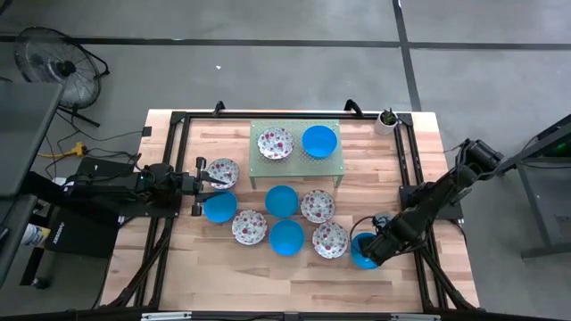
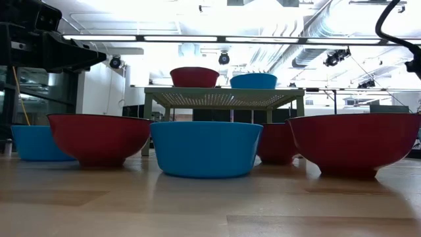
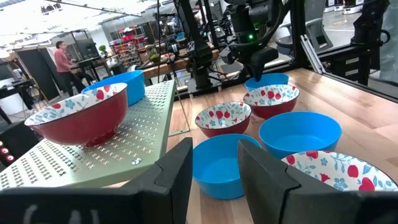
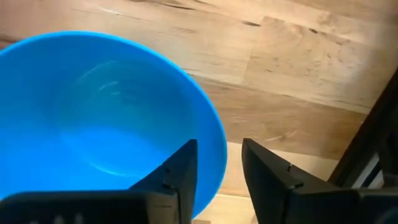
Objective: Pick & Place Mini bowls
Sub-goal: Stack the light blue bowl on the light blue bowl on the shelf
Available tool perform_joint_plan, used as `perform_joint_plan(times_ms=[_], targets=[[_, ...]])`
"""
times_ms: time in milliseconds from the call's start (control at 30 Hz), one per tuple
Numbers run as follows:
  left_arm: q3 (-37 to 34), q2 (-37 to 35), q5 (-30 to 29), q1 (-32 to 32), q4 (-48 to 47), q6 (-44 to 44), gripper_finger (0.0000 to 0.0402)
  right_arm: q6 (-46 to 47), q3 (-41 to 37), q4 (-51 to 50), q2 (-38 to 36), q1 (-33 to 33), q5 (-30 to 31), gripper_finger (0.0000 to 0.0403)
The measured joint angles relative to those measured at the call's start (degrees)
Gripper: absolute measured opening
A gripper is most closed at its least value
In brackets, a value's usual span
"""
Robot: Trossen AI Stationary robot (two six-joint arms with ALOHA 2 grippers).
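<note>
Right wrist view: the rim of a blue mini bowl (image 4: 106,118) is straddled by the right gripper (image 4: 219,177), whose narrowed fingers are not yet clamped.

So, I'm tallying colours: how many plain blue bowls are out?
5 blue bowls: one on the green stand, three on the table, one at the right gripper. None looks hidden.

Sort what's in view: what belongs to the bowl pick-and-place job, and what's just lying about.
Job:
- blue bowls
- floral bowls
- right gripper, jaws astride the rim of a blue bowl
- left gripper, empty above the table

Lying about:
- green stand, already carrying two bowls
- potted plant
- fan
</note>
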Motion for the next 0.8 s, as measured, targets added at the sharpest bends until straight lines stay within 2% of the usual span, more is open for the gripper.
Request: perform_joint_plan(times_ms=[500,700,800], targets=[[0.0,0.0,0.0,0.01,-0.01,-0.01,0.0124,-0.91,0.0,-0.15,0.0,-0.01,-0.04,0.0047],[0.0,0.0,0.0,0.01,-0.02,-0.01,0.0124,-1.79,0.02,-0.16,0.0,0.0,-0.11,0.0009],[0.0,0.0,-0.02,-0.01,-0.01,0.01,0.0124,-2.18,0.07,-0.15,-0.04,-0.02,-0.16,0.0005]])
